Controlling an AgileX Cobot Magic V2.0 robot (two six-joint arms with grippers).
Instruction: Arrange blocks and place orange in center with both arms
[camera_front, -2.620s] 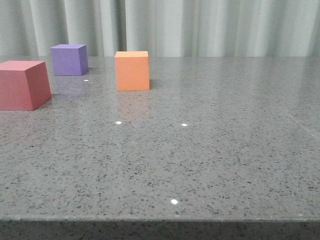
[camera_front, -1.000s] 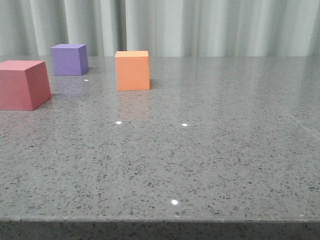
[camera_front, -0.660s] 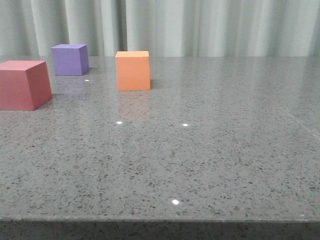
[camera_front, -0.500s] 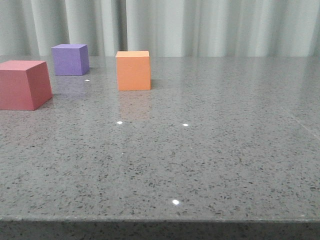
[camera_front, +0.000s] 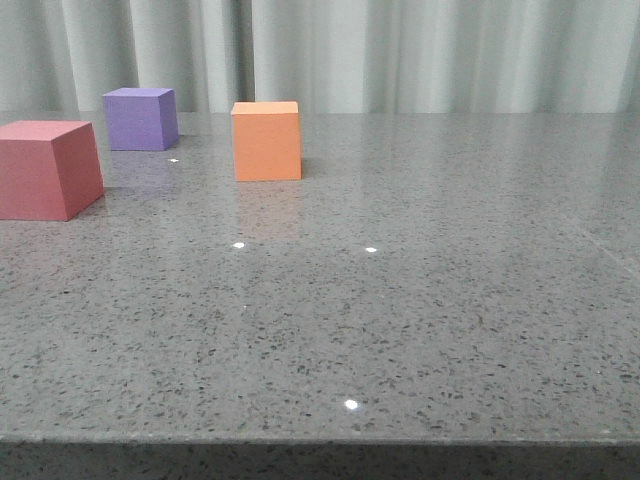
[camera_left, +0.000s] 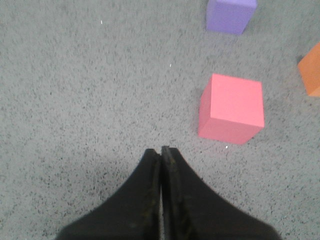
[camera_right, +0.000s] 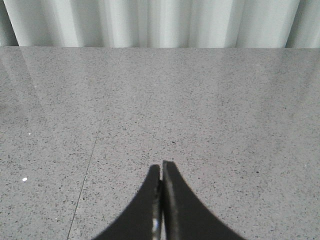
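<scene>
Table: grey speckled stone tabletop (camera_front: 420, 300); glossy, so a nudged cube could slide rather than stay put.
Left pincer: left gripper (camera_left: 161, 152) clenched on nothing, fingers pressed together, hanging above bare table; unless it spreads before descending, it would likely shove a cube instead of straddling it.
Right pincer: right gripper (camera_right: 161, 167) likewise clenched and empty, over bare stone with no cube near it; it has far to travel, and both arms converging on one cluster risks a collision.
Red-pink cube: red-pink cube (camera_left: 231, 108) just ahead of the left pincer's tips and off to one side, apart from them; the closest thing to get knocked.
Orange cube: orange cube (camera_front: 266, 140) beyond the red-pink one from the left pincer, cut by the wrist view's edge; standing free, not between the others yet.
Purple cube: purple cube (camera_front: 140, 118) farthest ahead of the left pincer; a reach for it passes close by the red-pink cube, which might be clipped.
</scene>
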